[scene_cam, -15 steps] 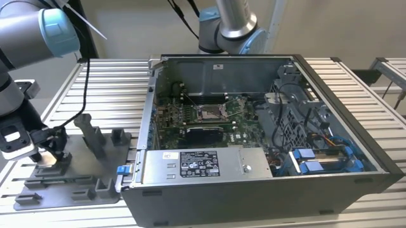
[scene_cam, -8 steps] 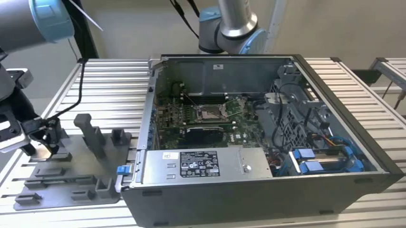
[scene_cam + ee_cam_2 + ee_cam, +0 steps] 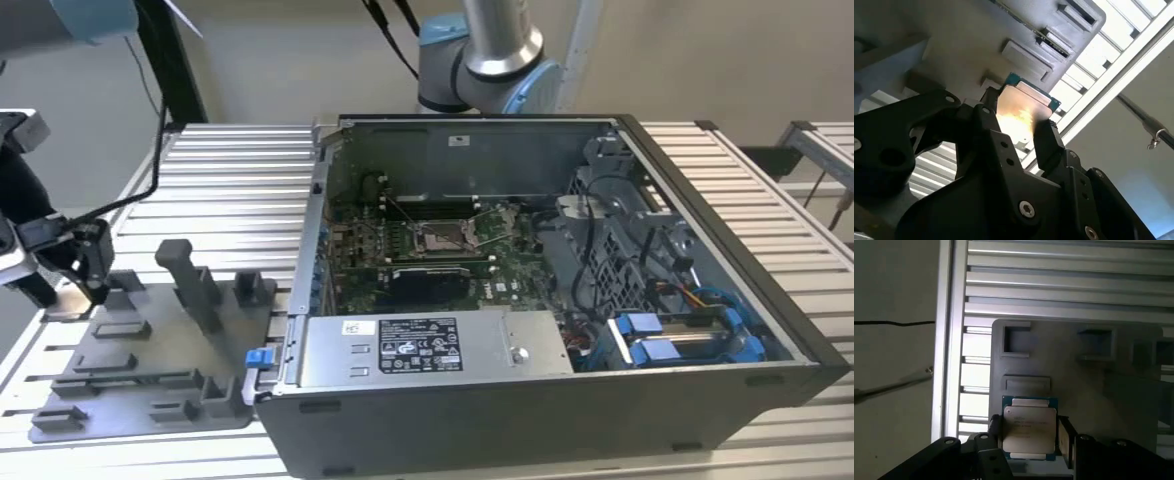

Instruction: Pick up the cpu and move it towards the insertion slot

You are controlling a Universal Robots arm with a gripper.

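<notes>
The cpu, a flat silvery square with a thin blue-green rim, sits between the two black fingers of my gripper, which is shut on its opposite edges. In the second wrist view the cpu sticks out beyond the fingertips of the gripper, close to the grey fixture tray. In the exterior view my gripper hangs over the tray's far left corner. The insertion slot, a silver-framed socket on the green board, lies inside the open computer case, well off to the exterior view's right.
Tall grey posts rise from the fixture tray between the gripper and the case. The case's left wall and the power supply border the board. Cables and blue drive parts fill the case's right side. A ribbed aluminium table lies beneath.
</notes>
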